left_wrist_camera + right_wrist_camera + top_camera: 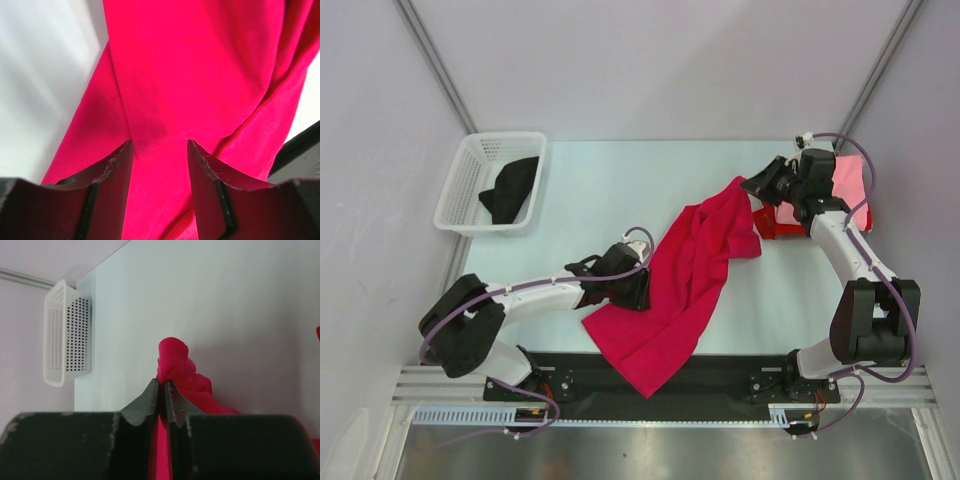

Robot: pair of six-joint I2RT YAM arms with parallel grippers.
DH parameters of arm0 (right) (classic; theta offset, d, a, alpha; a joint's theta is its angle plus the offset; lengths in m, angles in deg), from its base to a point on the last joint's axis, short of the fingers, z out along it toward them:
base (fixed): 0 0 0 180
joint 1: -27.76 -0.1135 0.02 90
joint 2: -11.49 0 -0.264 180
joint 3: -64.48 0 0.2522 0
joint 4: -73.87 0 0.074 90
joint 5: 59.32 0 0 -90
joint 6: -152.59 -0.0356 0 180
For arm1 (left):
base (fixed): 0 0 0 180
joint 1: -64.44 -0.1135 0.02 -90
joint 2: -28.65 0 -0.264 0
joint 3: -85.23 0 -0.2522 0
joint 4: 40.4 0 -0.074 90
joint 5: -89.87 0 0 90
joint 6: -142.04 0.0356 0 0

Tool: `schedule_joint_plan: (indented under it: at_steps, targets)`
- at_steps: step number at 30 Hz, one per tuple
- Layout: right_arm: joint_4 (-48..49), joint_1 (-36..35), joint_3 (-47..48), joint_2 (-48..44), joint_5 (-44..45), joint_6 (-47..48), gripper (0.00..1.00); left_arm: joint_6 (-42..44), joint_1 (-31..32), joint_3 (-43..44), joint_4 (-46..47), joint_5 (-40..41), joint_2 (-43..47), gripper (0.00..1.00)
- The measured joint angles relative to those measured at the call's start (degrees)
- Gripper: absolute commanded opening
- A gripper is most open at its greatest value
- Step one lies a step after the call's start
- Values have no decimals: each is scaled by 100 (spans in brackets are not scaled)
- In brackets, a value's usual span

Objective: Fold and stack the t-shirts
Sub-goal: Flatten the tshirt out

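The crimson-red t-shirt [685, 280] lies crumpled and stretched from the table's front edge up toward the back right. My right gripper [757, 187] is shut on its upper end, and the right wrist view shows a bunched tuft of red cloth [175, 362] pinched between the closed jaws [162, 386]. My left gripper [642, 290] sits at the shirt's left edge. In the left wrist view its jaws [160, 150] stand apart over the red cloth [200, 75], near a stitched hem. A folded light pink t-shirt [850, 180] and a folded red one [778, 226] lie under the right arm.
A white plastic basket [460, 190] at the back left holds a black t-shirt [512, 188]; the basket also shows in the right wrist view [65, 340]. The shirt's lower end overhangs the black strip [740, 372] at the table's front edge. Grey walls enclose the table.
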Motion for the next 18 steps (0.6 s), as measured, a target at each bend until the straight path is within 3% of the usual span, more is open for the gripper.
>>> schedule_joint_plan:
  at_steps: [8, 13, 18]
  targets:
    - [0, 0, -17, 2, 2, 7, 11, 2, 0, -98, -11, 28, -131, 49]
    - [0, 0, -20, 2, 2, 9, 11, -20, 0, -109, 2, 37, -229, 29]
    - [0, 2, -20, 2, 2, 9, 11, -31, 0, -177, 122, -111, -245, 16]
